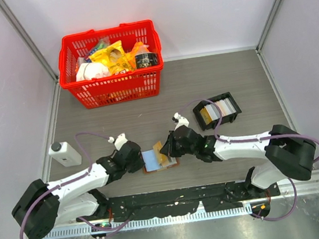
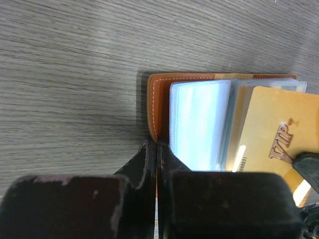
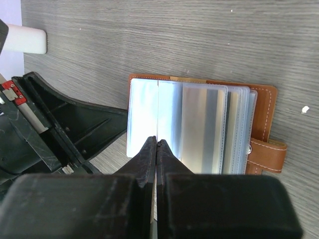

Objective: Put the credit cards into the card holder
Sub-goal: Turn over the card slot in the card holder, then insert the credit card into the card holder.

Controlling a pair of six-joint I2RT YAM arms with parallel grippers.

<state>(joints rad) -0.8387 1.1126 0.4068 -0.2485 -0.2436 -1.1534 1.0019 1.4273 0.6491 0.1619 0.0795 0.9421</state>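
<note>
Lying open at lower centre of the grey wood-grain counter [image 1: 213,83], the brown stitched leather card holder [image 1: 159,157] showed glossy clear sleeves beneath a gold card [image 2: 271,134]. Both black tools, left [image 1: 136,157] and right [image 1: 169,148], were pressed together, the left at its edge and the right on the gold card.

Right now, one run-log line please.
card holder: open | gold card: in right pincer above the sleeves | left pincer: shut at holder edge | right pincer: shut
</note>
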